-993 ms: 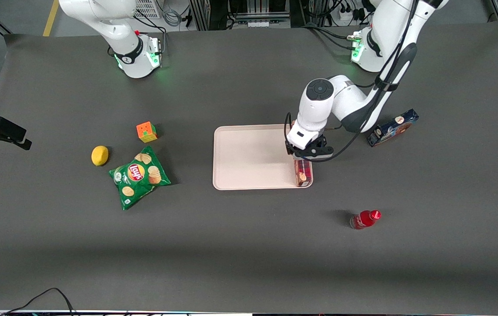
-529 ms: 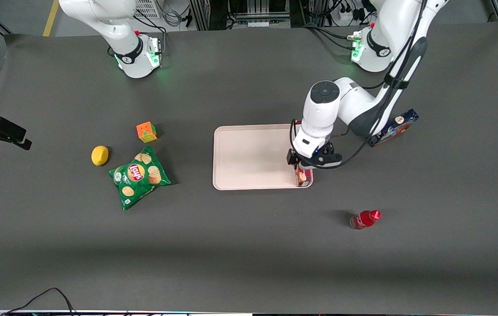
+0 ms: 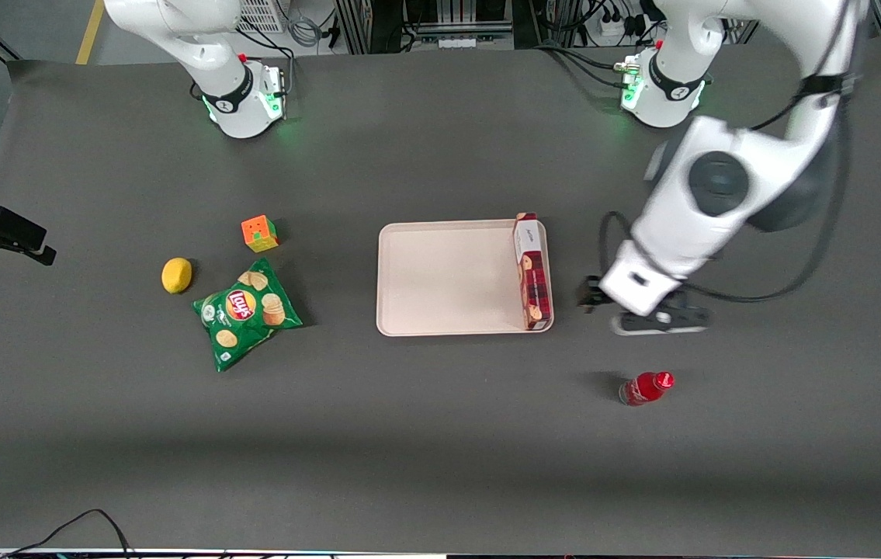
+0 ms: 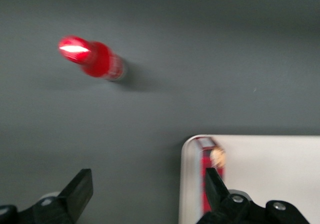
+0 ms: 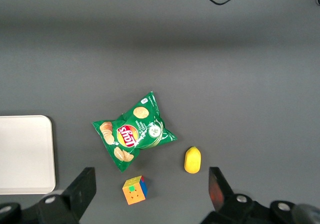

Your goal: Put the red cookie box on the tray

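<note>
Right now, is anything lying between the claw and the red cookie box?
No. In the front view only bare dark table separates the open gripper from the red cookie box, which lies along the tray's edge.

Red cookie box: lying along one short edge of the tray, mid-frame. Hand: right of the tray above bare table, apart from the box. Red bottle: lower right, below the hand. Chip bag, lemon, colour cube: left of centre.
</note>
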`<act>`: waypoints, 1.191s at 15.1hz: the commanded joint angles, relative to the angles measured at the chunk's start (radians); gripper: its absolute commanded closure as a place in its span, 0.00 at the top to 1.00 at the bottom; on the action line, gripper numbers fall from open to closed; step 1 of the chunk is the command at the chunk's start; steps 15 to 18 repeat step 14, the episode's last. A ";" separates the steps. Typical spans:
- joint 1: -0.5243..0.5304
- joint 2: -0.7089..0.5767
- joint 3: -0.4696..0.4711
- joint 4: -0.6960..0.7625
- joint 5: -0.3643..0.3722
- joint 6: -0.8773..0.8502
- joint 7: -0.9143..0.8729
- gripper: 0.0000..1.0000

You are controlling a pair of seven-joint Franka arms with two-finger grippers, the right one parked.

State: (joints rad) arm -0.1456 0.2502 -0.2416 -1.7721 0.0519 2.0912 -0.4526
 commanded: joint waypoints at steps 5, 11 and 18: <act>0.046 -0.155 0.195 0.149 -0.050 -0.353 0.364 1.00; 0.103 -0.282 0.225 0.143 -0.050 -0.408 0.364 1.00; 0.118 -0.334 0.225 0.094 -0.049 -0.448 0.368 1.00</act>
